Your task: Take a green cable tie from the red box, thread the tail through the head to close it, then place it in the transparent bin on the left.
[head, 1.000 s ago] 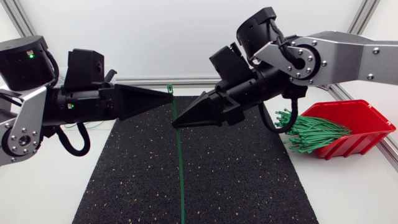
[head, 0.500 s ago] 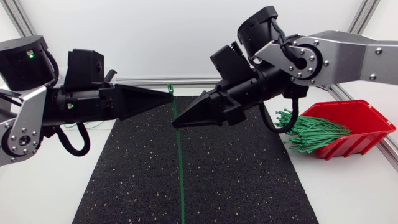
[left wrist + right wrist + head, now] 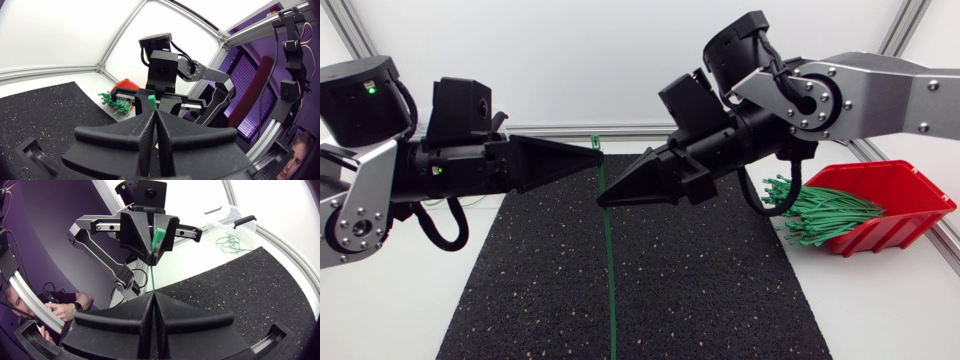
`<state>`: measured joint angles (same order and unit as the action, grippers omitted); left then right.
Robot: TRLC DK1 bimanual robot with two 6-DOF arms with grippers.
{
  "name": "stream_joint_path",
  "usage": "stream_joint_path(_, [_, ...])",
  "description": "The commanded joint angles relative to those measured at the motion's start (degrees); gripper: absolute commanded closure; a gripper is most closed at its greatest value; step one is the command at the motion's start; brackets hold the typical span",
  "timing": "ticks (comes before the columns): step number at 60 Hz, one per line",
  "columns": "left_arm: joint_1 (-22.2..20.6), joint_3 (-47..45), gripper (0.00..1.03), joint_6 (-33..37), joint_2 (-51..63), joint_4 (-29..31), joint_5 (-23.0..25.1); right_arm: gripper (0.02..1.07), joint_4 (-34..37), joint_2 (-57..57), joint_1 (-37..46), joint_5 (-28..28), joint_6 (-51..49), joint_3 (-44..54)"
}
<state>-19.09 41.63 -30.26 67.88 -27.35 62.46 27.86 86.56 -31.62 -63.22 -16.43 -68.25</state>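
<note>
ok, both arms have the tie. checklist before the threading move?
1. Left gripper shut on the cable tie just below its head: ok.
2. Right gripper shut on it lower down: ok.
3. Tail free: ok, it hangs loose above the mat.
4. Tail through head: not ok, not yet threaded.
5. Head slot facing the tail: cannot tell.
6. Bin in sight: ok, left wrist view shows it beyond the right arm.

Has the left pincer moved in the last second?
Yes, slightly: the left pincer, gripping the green cable tie, has crept rightward along the black mat's far edge, toward the right pincer.
</note>
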Motion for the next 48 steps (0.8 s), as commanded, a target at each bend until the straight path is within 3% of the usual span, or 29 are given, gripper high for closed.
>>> stream_joint_path(1, [0.46,0.30,0.99,-1.82,0.68,-1.30,-0.23,1.01,-0.96,-1.22,-0.46,-0.06,1.40,1.89])
stream_joint_path(7, [0.72,0.47,0.99,-2.35,1.03,-1.39,-0.23,1.01,-1.93,-1.49,-0.73,0.29,1.92,2.42])
stream_joint_path(11, [0.99,0.82,0.99,-3.14,1.29,-1.39,-0.23,0.94,-2.37,-1.75,-1.08,2.23,1.92,2.68])
stream_joint_path(20, [3.54,2.23,0.99,-5.16,2.00,-0.95,1.53,0.54,-2.10,-3.86,-0.82,5.65,1.92,2.42])
stream_joint_path(29, [6.88,3.64,0.99,-5.77,3.31,-0.16,3.90,0.25,-0.70,-4.74,0.77,9.34,0.87,1.63])
stream_joint_path(32, [8.55,4.60,0.99,-5.95,4.11,0.72,5.13,0.16,1.06,-4.83,0.85,12.95,-0.19,1.36])
stream_joint_path(41, [11.45,5.83,0.99,-6.30,6.13,1.78,7.50,0.07,6.24,-4.39,2.00,15.15,-3.61,0.13])
stream_joint_path(48, [12.68,6.36,0.99,-6.30,7.80,2.31,9.17,0.07,6.42,-4.91,1.29,19.28,-8.89,0.05])
